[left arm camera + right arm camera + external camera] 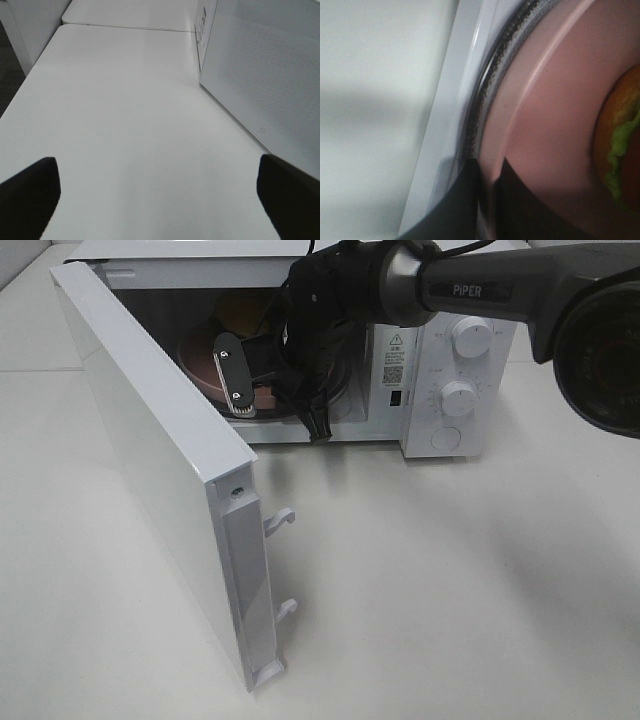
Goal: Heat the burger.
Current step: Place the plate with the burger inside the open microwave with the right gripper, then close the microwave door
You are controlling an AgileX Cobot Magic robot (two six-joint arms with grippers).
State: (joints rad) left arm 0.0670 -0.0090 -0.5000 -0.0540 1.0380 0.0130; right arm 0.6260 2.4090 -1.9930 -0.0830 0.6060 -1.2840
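Note:
The burger [619,145], with an orange-tan bun and green lettuce, sits on a pinkish-brown plate [555,115] inside the open microwave [450,350]. In the high view its bun top [240,313] shows behind the plate [198,362]. My right gripper [487,200] is shut on the plate's near rim, which rests over the glass turntable [490,85]. From above, the right gripper [238,380] reaches into the cavity from the right. My left gripper [160,200] stands open above bare table, left of the door, holding nothing.
The microwave door [150,460] swings wide open toward the front left, with two latch hooks [283,518] on its edge. Its outer face [265,70] is close beside my left gripper. Two knobs [470,337] sit on the control panel. White table [450,590] lies in front.

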